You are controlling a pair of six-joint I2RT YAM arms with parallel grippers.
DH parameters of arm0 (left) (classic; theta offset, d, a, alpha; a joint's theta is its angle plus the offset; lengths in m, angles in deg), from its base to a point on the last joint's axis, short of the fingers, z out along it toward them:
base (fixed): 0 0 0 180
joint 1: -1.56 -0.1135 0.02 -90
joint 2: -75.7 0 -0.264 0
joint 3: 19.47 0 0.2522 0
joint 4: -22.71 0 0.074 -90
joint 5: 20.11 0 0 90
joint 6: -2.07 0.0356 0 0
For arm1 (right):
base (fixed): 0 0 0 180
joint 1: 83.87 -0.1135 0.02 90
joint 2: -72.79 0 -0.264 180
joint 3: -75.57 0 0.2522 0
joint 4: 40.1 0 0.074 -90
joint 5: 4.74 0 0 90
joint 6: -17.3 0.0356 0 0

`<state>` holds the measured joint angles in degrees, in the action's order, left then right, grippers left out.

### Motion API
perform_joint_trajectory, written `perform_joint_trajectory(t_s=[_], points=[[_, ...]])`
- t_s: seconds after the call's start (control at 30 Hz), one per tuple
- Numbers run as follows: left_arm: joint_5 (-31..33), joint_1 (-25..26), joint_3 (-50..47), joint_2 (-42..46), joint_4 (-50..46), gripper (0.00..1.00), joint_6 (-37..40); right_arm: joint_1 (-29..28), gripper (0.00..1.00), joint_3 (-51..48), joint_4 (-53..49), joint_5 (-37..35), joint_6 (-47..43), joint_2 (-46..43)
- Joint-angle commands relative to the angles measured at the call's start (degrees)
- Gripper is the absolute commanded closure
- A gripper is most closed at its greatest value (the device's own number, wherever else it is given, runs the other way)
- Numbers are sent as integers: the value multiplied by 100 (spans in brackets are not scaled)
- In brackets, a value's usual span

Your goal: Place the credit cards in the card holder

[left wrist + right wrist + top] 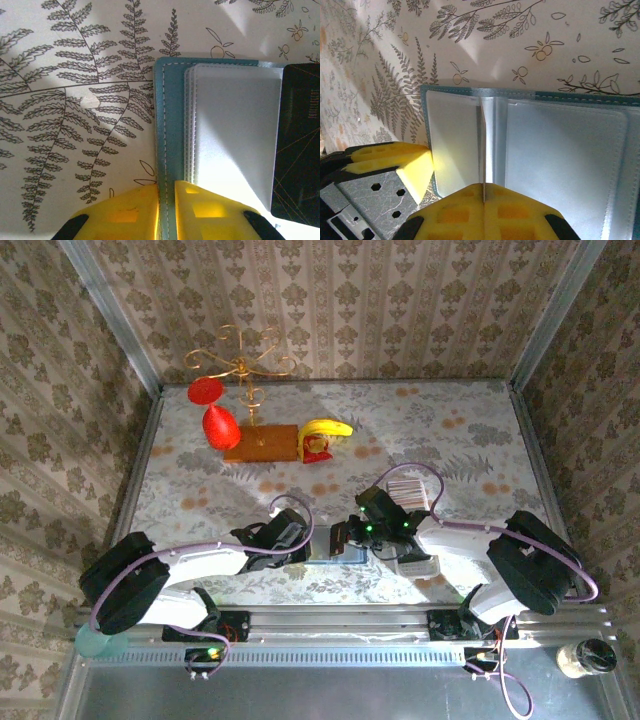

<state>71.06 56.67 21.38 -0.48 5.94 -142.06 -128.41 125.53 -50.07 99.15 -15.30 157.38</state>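
Your card holder [162, 125] looks like smooth teal faux leather with pale stitching along its edge. Its inner sleeves [235, 125] read as frosted, faintly glossy plastic. At the right edge of the left wrist view, a black card [300, 140] has a matt face with fine shiny lines. The pads [125, 215] of the left gripper [166, 186] look like matt yellow rubber with moulded recesses. The table cover [60, 100] is matt and printed. In the upper left of the top view, a shiny gold wire stand [240, 355] sits on a wooden base [262, 443].
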Motion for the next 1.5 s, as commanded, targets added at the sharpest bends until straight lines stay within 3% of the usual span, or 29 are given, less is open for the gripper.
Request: perform_joint_trajectory(t_s=[0.0, 0.33, 1.27, 1.47], points=[[-8, 84, -55, -239, -175, 84, 61, -31, 100, -110, -233, -287, -31, -262], [-8, 97, -70, -248, -141, 84, 34, -44, 100, -228, 410, -88, 244, -58], [-86, 129, -37, -380, -69, 83, 17, -55, 100, -500, 671, -221, 443, -286], [32, 129, -108, -288, -100, 79, 3, -55, 100, -458, 717, -176, 494, -318]])
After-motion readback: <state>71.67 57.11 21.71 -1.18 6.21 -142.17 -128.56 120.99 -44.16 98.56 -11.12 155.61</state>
